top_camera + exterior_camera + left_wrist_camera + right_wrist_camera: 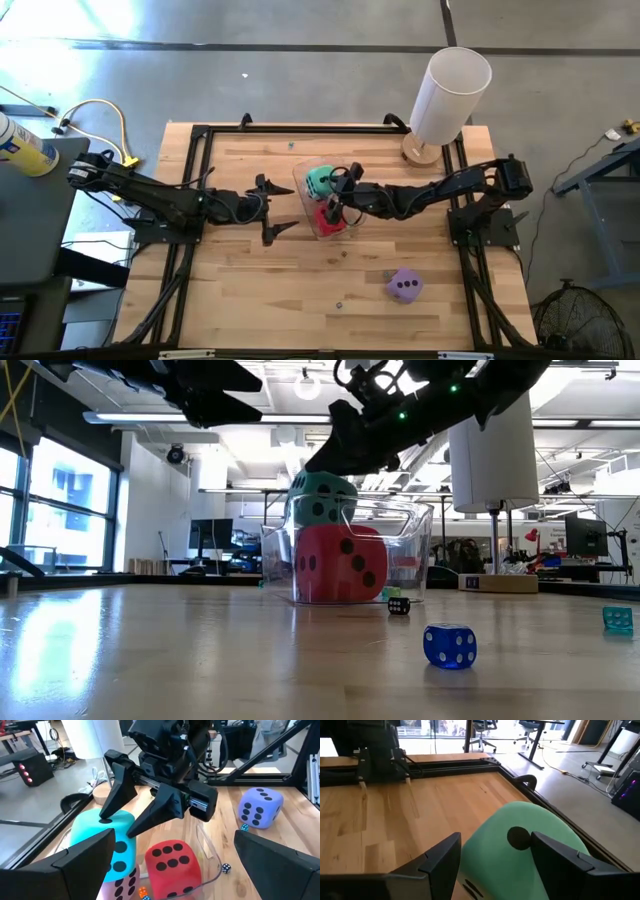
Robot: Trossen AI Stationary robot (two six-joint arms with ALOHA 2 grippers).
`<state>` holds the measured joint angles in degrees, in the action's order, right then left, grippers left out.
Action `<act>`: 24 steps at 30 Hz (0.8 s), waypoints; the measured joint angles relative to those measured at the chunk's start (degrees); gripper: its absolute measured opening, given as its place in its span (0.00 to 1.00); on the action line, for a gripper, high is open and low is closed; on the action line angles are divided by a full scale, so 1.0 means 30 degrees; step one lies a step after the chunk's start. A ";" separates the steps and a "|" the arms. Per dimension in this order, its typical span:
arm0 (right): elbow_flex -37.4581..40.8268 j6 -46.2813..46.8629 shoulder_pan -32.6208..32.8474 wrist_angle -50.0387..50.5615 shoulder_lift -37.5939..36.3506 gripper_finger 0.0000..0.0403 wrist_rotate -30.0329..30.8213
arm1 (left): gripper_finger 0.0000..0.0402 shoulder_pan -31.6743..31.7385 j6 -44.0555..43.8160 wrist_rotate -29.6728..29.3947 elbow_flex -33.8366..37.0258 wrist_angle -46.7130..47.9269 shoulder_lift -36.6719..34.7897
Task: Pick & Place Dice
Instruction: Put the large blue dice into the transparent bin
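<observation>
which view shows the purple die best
The left wrist view: the purple die sits unobstructed on the table, two pipped faces clear. The high view shows it small, alone on the wood away from the bin. The low and right wrist views do not show it.
</observation>
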<state>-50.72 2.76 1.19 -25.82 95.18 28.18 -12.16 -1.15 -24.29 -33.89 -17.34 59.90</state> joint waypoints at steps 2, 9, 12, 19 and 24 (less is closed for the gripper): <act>0.0000 -0.0001 -0.0022 -0.0050 0.0000 0.58 -0.0088 | 0.99 0.0000 0.0000 0.0000 0.0000 0.0000 0.0000; 0.0000 0.0131 -0.0015 -0.0169 -0.0015 0.58 -0.0539 | 0.99 0.0319 -0.0137 -0.0210 0.0000 -0.0066 0.0259; 0.0000 0.0137 -0.0022 -0.0496 -0.0015 0.58 -0.0624 | 0.99 0.1114 -0.0717 -0.0481 0.0000 -0.0049 0.1044; 0.0000 0.0167 -0.0015 -0.1056 -0.0015 0.58 -0.1246 | 0.99 0.3474 -0.1918 -0.0499 0.0000 -0.0483 0.3906; 0.0000 0.0160 -0.0022 -0.1030 -0.0022 0.58 -0.1258 | 0.99 0.4450 -0.2244 -0.0321 0.0004 -0.1051 0.5183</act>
<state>-50.72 3.25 1.13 -28.91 95.11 24.41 1.19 -7.88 -25.26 -33.88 -20.50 75.45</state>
